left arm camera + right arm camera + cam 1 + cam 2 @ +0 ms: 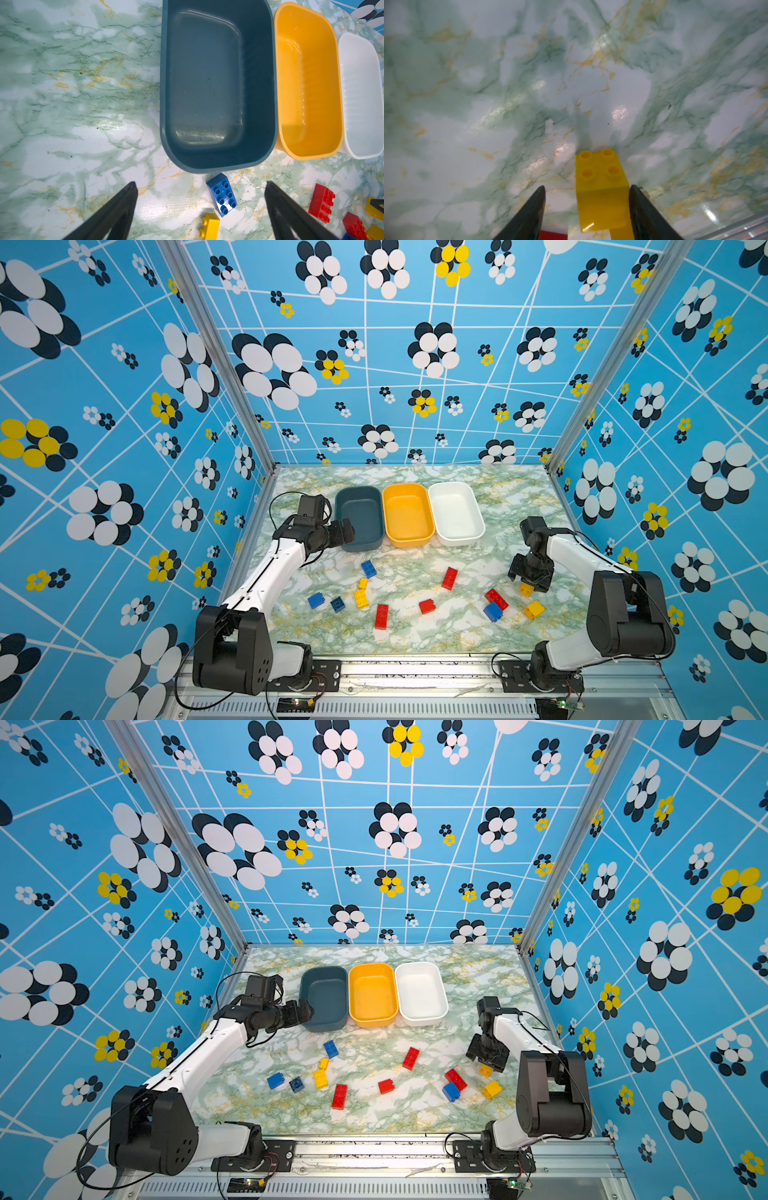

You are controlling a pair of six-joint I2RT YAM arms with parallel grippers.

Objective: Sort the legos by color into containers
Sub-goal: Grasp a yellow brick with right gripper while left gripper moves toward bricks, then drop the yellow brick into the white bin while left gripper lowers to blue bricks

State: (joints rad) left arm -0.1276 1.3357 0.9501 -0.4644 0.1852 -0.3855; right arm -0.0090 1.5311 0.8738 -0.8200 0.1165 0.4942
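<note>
My right gripper (587, 187) is low over the table, open around a square yellow lego (601, 187). One finger touches the brick's side and a gap shows at the other. In a top view this gripper (527, 583) is at the right, over that brick (525, 590). My left gripper (347, 529) hovers wide open and holding nothing by the near left corner of the teal container (360, 518). The orange-yellow container (408, 514) and the white container (455, 510) stand beside it, all three bare inside. Red, blue and yellow legos lie scattered in front, among them a blue one (222, 194).
Close to the right gripper lie a red lego (496, 598), a blue one (493, 611) and another yellow one (534, 609). Metal frame posts and patterned walls close in the table on three sides, with a rail (415, 672) along the front edge.
</note>
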